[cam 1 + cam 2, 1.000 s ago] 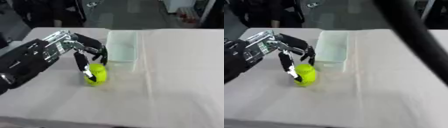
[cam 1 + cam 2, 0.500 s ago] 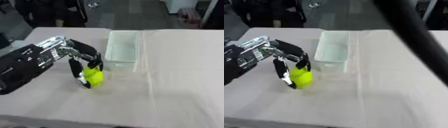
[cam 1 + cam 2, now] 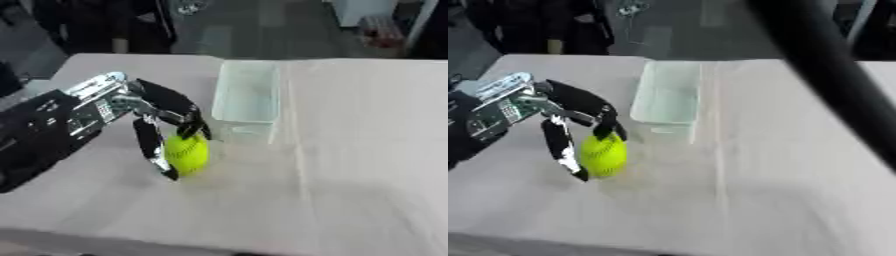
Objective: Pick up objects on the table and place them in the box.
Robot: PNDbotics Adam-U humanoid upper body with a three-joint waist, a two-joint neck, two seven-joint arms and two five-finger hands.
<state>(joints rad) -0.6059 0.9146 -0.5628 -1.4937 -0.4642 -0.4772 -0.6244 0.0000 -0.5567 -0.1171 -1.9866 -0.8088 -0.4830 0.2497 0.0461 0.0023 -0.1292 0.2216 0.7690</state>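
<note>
Hold: my left hand (image 3: 156, 116) curls around the yellow-green ball (image 3: 187, 152).
Box: the clear plastic box (image 3: 248, 97) lies just beyond, up and right.

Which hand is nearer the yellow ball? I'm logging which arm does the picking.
Left. The left hand is curled around the yellow ball; the right hand shows in neither view.

The top of the yellow ball (image 3: 187, 152) is partly covered by the curled fingers of the left hand (image 3: 156, 120). The left arm is cut off by the frame's left edge. Contact between ball and table (image 3: 350, 150) cannot be judged through blur. The clear box (image 3: 247, 98) is empty.
</note>
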